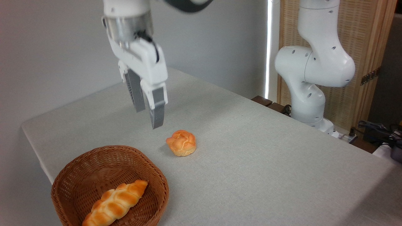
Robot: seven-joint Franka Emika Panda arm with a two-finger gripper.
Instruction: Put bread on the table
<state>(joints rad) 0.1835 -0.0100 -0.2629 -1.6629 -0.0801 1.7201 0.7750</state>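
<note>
**Bread placement: clearing the tool**

The counter (267,150) carries the bun (181,143) on its bare grey surface, just beside the basket (78,166) and outside it. A loaf (116,202) lies in the basket. The tool (148,117) hangs above and left of the bun, apart from it, fingers fully spread and holding nothing. The placement appears done. To finish well, lift straight up so that neither finger clips the bun. No brand, label or writing is legible.

I've got the gripper (148,116) hanging in the air, pointing down, its two fingers (156,112) parted and empty.
</note>
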